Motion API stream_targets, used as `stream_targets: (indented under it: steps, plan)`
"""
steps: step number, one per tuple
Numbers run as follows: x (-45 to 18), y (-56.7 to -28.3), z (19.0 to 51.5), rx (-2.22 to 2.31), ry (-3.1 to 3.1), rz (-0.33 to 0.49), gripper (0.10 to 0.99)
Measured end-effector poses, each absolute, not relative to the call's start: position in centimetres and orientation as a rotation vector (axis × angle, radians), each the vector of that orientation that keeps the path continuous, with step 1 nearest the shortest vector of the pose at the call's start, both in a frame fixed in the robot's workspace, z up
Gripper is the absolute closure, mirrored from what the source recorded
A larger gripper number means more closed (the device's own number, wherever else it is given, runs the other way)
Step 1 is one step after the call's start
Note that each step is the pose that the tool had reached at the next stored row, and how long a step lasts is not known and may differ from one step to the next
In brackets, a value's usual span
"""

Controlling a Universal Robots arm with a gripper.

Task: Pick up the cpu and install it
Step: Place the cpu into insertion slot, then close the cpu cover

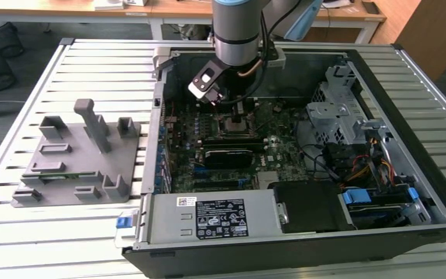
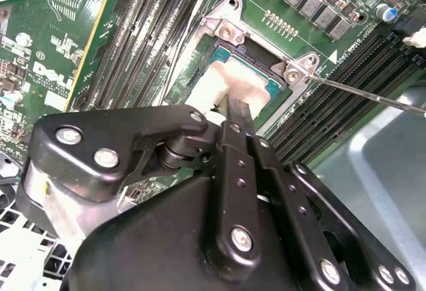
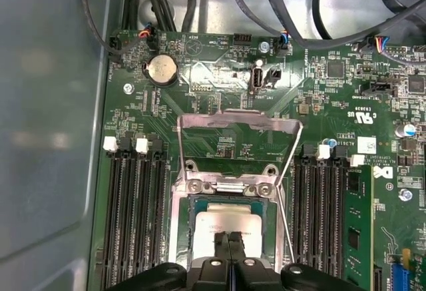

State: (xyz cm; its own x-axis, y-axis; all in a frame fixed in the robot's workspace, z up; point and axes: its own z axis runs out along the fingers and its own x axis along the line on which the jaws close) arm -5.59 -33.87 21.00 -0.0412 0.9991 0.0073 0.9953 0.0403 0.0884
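Note:
The cpu (image 3: 226, 219) lies flat in the motherboard socket, its silvery top showing inside the metal socket frame (image 3: 219, 186). Its pale top (image 2: 223, 78) also shows in the second wrist view. My gripper (image 3: 229, 239) hangs directly over the chip, its two black fingers pressed together with nothing between them, their tips at or just above the chip's top. The second wrist view has the gripper (image 2: 233, 104) over the chip's near half. In the exterior view the gripper (image 1: 234, 113) reaches down into the open computer case over the socket.
The socket's load plate (image 3: 239, 128) stands flipped open behind the chip, and its thin lever rod (image 2: 366, 94) sticks out sideways. Memory slots flank the socket, with a green stick (image 3: 356, 224) in one. A grey fixture tray (image 1: 76, 163) sits on the slatted table at the exterior view's left.

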Motion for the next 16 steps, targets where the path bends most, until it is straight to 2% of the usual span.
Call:
stream_targets:
  steps: [16]
  plan:
    - [-5.58, -33.87, 21.68, 2.136, 2.224, 0.106, 0.980]
